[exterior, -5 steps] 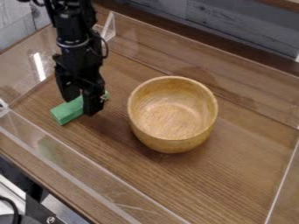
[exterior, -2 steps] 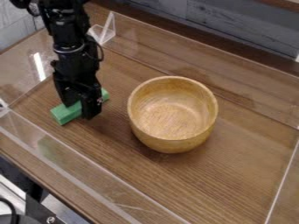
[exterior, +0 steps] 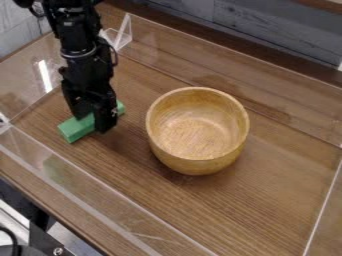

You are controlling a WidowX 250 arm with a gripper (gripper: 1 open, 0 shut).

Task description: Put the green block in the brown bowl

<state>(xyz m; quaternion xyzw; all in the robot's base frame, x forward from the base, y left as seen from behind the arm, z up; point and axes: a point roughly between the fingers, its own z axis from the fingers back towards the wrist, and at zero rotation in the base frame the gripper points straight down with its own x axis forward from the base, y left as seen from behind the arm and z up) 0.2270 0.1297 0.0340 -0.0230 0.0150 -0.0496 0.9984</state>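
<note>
Lowered slightly since the earliest frame: black two-fingered gripper (exterior: 94, 118), now down around the middle of the small flat bright-green block (exterior: 75, 130). Fingers spread wide; no grip seen. Closing looks like the next step, if both fingers straddle it; contact unclear. Block lies under the hand, long axis slanting from lower left of the view to upper right, both ends showing past the fingers. Farther out, well to the hand's bowl-ward side, round light-brown wooden bowl (exterior: 198, 150), unmoved.
</note>
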